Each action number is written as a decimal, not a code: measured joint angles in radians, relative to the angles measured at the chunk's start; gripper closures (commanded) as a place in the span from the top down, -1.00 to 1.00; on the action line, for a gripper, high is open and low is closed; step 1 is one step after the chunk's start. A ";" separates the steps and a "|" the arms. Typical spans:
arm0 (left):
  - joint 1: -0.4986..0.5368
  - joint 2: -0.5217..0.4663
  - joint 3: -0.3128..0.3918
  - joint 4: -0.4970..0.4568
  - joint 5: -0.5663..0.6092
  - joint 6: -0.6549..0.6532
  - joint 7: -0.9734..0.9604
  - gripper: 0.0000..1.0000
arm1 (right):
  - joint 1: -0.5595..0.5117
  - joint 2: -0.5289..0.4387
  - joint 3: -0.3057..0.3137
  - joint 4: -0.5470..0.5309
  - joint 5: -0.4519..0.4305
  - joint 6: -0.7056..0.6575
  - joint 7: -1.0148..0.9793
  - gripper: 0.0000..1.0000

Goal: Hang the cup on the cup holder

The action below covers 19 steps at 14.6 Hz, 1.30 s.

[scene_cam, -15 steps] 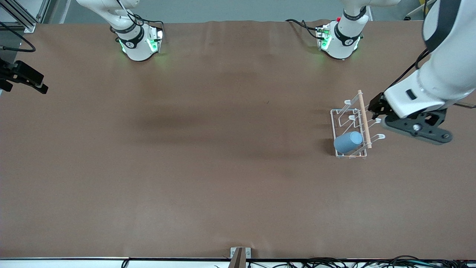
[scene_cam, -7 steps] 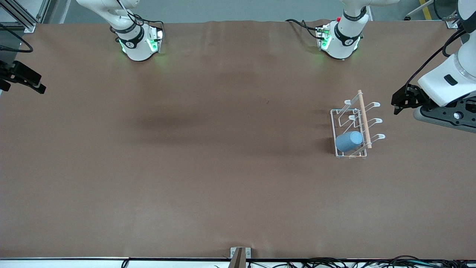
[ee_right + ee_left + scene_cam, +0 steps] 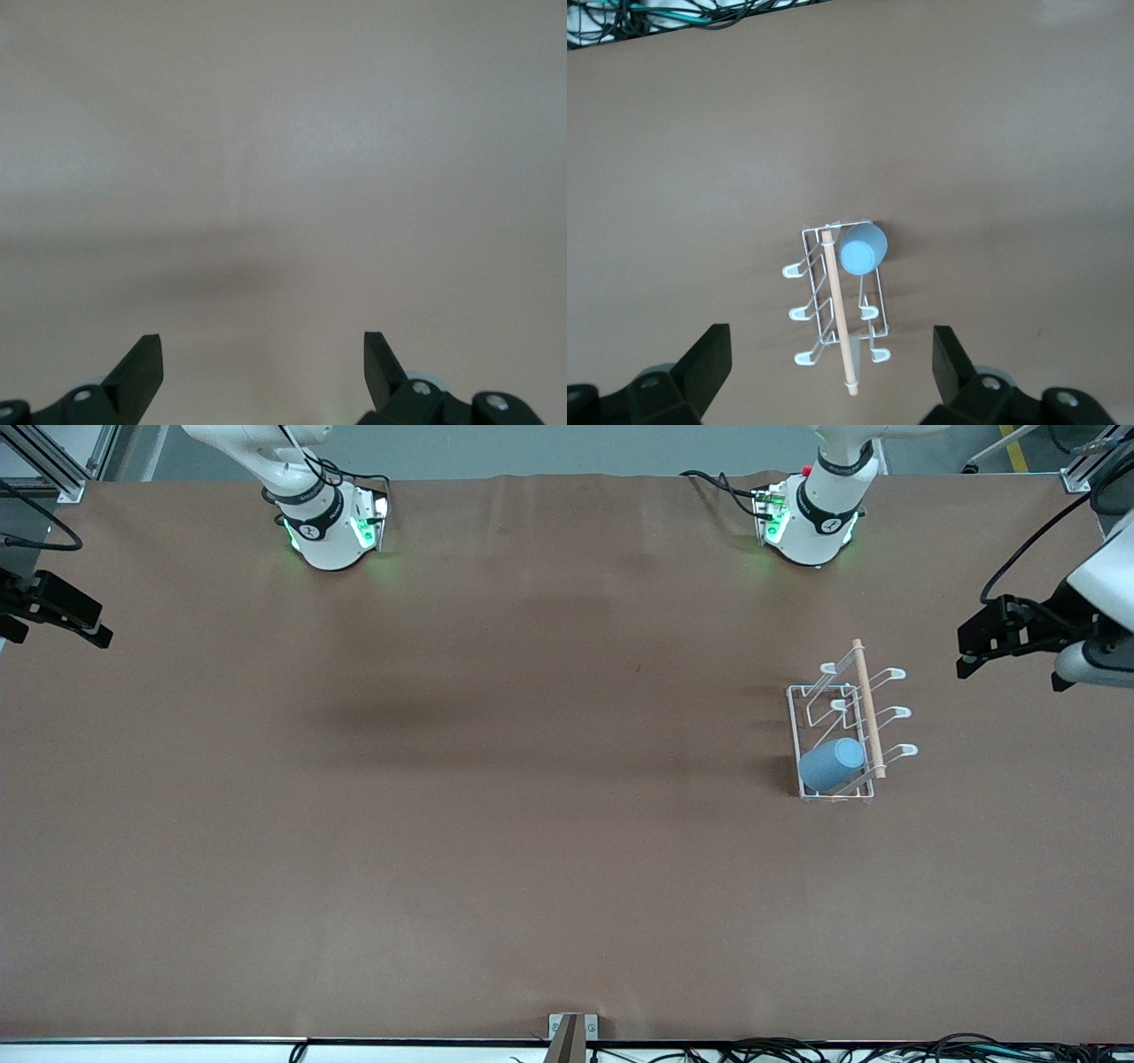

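- Table [image 3: 496, 824]: a brown surface that carries the task items toward the left arm's end.
- Cup holder [image 3: 837, 731]: a white wire rack standing upright on the table, with a rectangular base, round-tipped prongs angled out to both sides and a light wooden rod [image 3: 866, 707] along its top.
- Cup [image 3: 831, 763]: a light-blue tumbler hung on a prong at the rack's end nearest the front camera; it lies tilted, its body over the rack's base, on the side facing the right arm's end of the table.
- In the left wrist view the rack [image 3: 837, 297] shows from above, and the cup [image 3: 862, 249] sits at one end of it, just beside the rod [image 3: 838, 312].
- Left gripper [image 3: 974, 642]: in the air over the table at the left arm's edge, well apart from the rack; its fingers [image 3: 709, 359] are spread wide and hold nothing.
- Right gripper [image 3: 89, 631]: over the table's edge at the right arm's end, where the arm waits; its fingers [image 3: 140, 365] are likewise spread wide and empty, with only bare table below them.
- Both arm bases stand along the table edge farthest from the front camera.
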 measured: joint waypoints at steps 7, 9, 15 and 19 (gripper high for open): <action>0.000 -0.202 -0.004 -0.259 -0.001 0.015 -0.027 1.00 | 0.002 0.000 0.000 -0.002 0.000 -0.002 -0.006 0.99; 0.003 -0.245 0.001 -0.324 -0.001 0.042 -0.035 1.00 | 0.002 0.000 0.000 -0.002 0.000 -0.002 -0.006 0.99; 0.005 -0.281 0.007 -0.395 -0.001 0.068 -0.060 1.00 | 0.002 0.001 -0.002 -0.002 0.001 0.000 -0.006 0.99; 0.006 -0.280 0.007 -0.402 -0.001 0.075 -0.063 1.00 | 0.002 0.003 -0.002 -0.002 0.001 0.001 -0.006 0.99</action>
